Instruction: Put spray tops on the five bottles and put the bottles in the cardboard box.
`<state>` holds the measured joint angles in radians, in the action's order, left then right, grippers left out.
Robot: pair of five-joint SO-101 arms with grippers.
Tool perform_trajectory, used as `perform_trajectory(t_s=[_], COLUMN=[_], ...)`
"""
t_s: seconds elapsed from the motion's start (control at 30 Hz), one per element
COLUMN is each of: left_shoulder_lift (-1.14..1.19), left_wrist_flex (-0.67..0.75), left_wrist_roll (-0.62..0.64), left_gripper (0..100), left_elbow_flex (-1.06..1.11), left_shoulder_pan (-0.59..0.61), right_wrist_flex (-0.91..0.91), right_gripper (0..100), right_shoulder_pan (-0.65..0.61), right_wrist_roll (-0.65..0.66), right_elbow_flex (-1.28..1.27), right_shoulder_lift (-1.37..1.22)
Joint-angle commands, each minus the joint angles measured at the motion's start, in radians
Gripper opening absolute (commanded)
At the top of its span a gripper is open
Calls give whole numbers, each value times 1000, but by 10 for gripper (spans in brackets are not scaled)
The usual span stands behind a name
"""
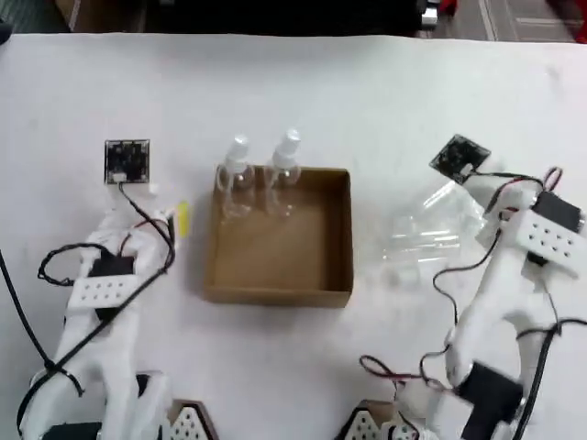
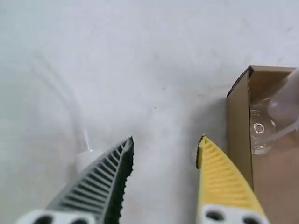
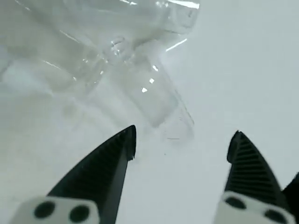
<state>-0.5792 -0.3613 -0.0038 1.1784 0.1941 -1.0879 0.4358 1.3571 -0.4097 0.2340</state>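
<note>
Box: the cardboard box sits mid-bench, with two topped bottles standing in its far left corner.
Left end effector: fingers apart, beside the box. Its own camera shows a spray top lying by the dark finger.
Right end effector: fingers apart, near loose bottles lying on the bench.

we take this for a robotics lab bench, not a home or a shop. we see a plain white table with a left arm and a right arm of white printed parts, loose black and red wires looping over them, and bare circuit boards at the wrists. past the far edge lies a grey floor with pale lines.
</note>
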Motion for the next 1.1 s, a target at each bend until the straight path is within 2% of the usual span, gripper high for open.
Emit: perform_trajectory(t_s=[0.0,0.2,0.43,0.7,0.9,1.07], left_shoulder_lift=[1,1,1,1,1,1], left_wrist_flex=[25,25,25,25,25,25], left_wrist_roll=[-12,-12,-12,-12,-12,-12], left_gripper=[210,210,210,210,210,210], left_elbow_flex=[-57,-58,-60,-60,-60,-60], left_shoulder_pan=[7,7,5,5,5,5], right_wrist_flex=[18,50,174,229,255,265], right_gripper=[302,302,302,299,203,228], right_shoulder_pan=[-58,-117,-93,-108,-110,-105], right_wrist_roll=[15,17,17,15,15,15], right_elbow_flex=[49,49,51,51,43,48], right_shoulder_lift=[-84,-168,-259,-286,-288,-314])
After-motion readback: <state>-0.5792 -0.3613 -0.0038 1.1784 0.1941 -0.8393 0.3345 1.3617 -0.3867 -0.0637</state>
